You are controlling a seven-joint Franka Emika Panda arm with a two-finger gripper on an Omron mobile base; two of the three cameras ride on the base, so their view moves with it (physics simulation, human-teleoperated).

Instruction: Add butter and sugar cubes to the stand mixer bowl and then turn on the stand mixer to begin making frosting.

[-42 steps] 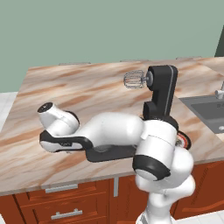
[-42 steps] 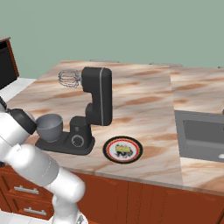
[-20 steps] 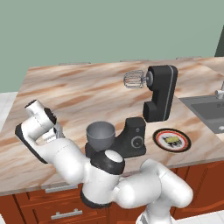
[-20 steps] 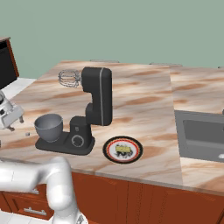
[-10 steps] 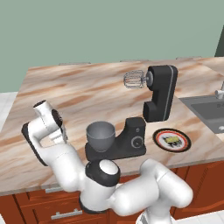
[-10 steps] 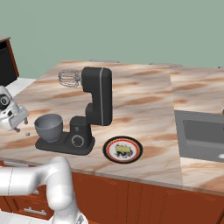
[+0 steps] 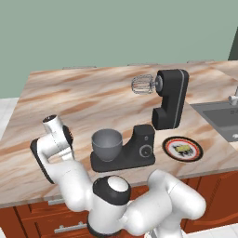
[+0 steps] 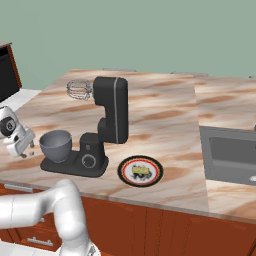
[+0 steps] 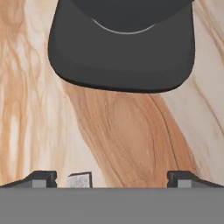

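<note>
**Marble desk: lining up on a sugar cube**

Left base view: carries the stand mixer mid-desk, head tilted back and whisk lifted, likely so that ingredients can drop in freely. Seats the stand mixer bowl, grey and apparently empty, on the black base. Keeps the butter on a red-rimmed plate just right of the base. Holds the hand low at the desk's left, apart from the bowl.

Right base view: sets the hand near the desk's left edge, angled downward, gripping nothing.

Hand view: looks down on the wood-grained desk with the mixer's dark base at the top. Spreads both fingertips wide, released. Frames one of the sugar cubes between them, close by one tip, so probably needs centring before closing.
</note>
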